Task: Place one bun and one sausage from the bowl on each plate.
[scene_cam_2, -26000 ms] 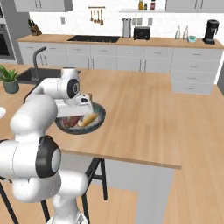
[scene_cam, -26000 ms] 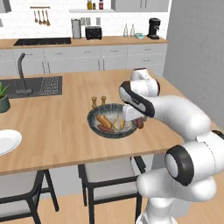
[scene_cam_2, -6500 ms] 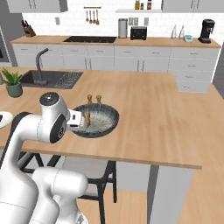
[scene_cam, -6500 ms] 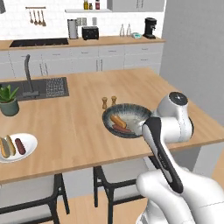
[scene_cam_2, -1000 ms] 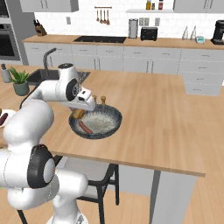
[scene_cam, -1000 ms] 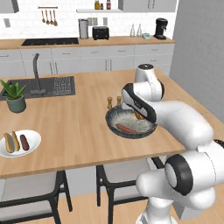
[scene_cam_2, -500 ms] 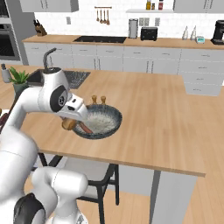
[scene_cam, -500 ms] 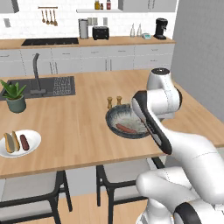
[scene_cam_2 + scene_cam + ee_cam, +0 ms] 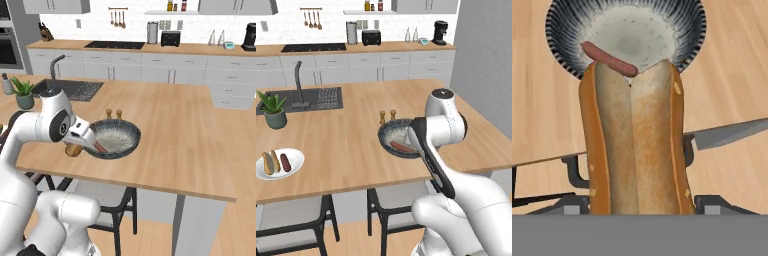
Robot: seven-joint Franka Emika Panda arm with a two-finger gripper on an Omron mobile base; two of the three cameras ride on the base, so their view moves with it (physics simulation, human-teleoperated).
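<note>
Jaws pinch the split golden-brown bun (image 9: 634,142) above the dark round bowl (image 9: 567,55); carry it level and steady to the white plate

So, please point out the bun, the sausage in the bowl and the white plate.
bun (image 9: 634,145): hand view, middle of its split top.
sausage (image 9: 608,59): hand view, its middle.
white plate (image 9: 297,159): left base view, bare right rim.

Wooden island (image 9: 356,135) — bowl (image 9: 387,137), plate (image 9: 296,165), shakers (image 9: 387,117).
</note>
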